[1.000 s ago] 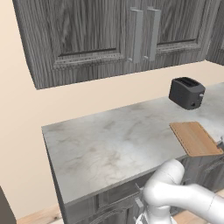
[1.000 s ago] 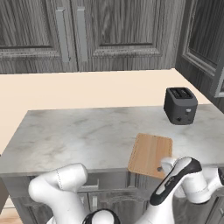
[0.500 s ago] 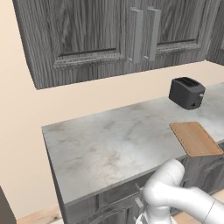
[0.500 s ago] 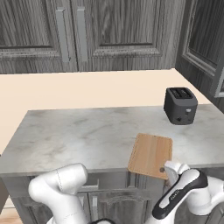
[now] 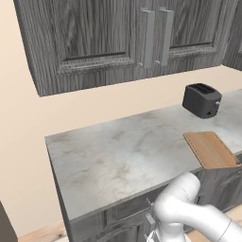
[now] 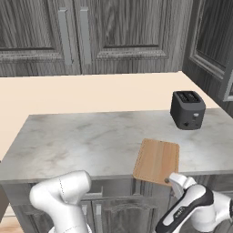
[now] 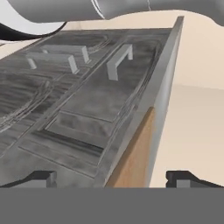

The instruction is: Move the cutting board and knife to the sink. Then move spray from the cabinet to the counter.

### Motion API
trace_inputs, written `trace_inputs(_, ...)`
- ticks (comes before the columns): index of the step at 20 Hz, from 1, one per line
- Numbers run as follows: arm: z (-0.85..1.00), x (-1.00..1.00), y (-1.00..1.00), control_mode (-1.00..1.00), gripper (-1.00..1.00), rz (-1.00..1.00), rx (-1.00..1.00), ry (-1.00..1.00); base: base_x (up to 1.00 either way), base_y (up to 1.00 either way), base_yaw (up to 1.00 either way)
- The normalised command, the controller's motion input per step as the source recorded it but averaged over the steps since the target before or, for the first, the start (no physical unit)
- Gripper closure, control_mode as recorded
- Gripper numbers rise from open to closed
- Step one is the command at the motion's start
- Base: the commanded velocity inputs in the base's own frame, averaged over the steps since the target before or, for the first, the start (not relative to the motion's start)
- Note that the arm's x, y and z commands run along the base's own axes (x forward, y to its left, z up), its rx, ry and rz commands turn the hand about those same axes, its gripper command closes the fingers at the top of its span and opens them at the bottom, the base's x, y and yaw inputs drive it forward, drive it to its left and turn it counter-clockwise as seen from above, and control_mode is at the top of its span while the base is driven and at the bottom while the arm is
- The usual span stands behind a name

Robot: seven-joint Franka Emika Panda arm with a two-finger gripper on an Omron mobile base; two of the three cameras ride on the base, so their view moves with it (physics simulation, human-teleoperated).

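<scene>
The upper cabinet [image 5: 108, 42] covers the wall above, with two long silver bar handles [image 5: 155, 37] side by side where its doors meet. Below it lies the marbled desk [image 5: 118, 156], and under the desk the dark base cabinets [image 7: 65, 109].

The two base views look down on the top of the desk. There one black toaster [image 6: 187, 109] stands at the back right, and one cutting board [image 6: 157, 161] lies flat near the front edge, apart from the toaster. In the right base view a corner of the board reaches over the edge.

The hand view looks from low along the front of the base cabinets. It shows three bar handles [image 7: 119, 61] on the drawers and doors, and the board only as a thin brown strip along the desk edge.

The gripper [image 7: 113, 178] is level with the board's edge; its jaws stand wide apart and hold nothing. In the right base view the hand is just beside the board's front corner.
</scene>
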Motion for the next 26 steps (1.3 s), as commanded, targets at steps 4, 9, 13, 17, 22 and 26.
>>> trace_inputs(4, -0.11, 0.01, 0.10, -1.00, -1.00, 0.00, 0.00, -0.04, 0.00, 0.00, 0.00)
trace_inputs(9, 0.00, 0.00, 0.04, -1.00, -1.00, 0.00, 0.00, -0.08, 0.00, 0.00, 0.00)
trace_inputs(13, 0.00, 0.02, 0.03, -1.00, -1.00, -0.02, 0.00, -0.09, 0.00, 0.00, 0.00)
trace_inputs(17, 0.00, 0.10, 0.07, -1.00, -1.00, -0.03, 0.00, -0.05, 0.00, 0.00, 0.00)
trace_inputs(22, 0.00, 0.12, 0.04, -1.00, -1.00, -0.04, 0.00, -0.05, 0.00, 0.00, 0.00)
trace_inputs(26, 0.00, 0.14, 0.08, -1.00, -1.00, -0.05, 0.00, -0.03, 0.00, 0.00, 0.00)
